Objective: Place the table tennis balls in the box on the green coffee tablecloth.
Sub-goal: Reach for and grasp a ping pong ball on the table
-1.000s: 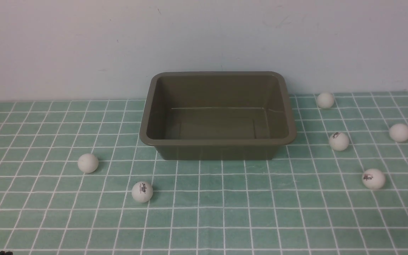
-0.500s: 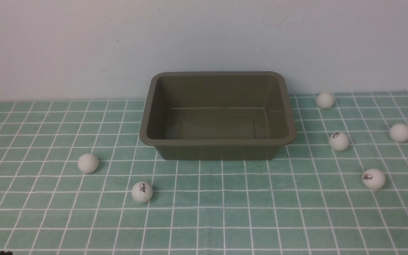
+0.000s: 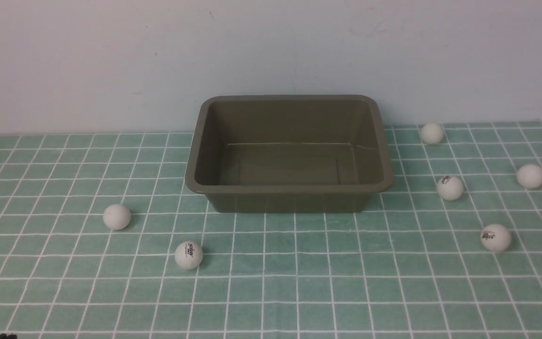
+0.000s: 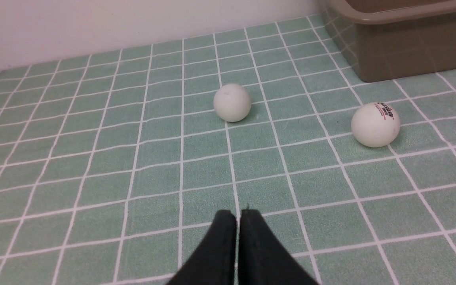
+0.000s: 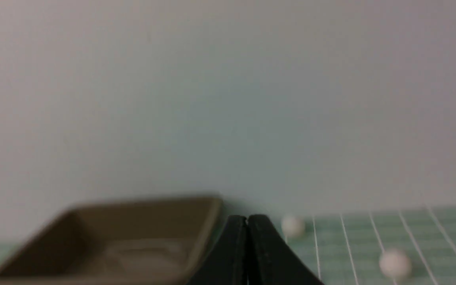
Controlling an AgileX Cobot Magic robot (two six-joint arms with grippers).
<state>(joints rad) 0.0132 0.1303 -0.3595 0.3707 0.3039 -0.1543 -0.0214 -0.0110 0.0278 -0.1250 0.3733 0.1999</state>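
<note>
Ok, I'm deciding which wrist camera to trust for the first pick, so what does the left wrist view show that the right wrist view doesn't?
Only the left wrist view: the shut left gripper and two sharp table tennis balls, a plain one and a logo-printed one, near the outer corner of the box. Only the right wrist view: the shut right gripper, the box's inside, and two blurred balls. Both: the box, the green tablecloth and the pale wall.
</note>
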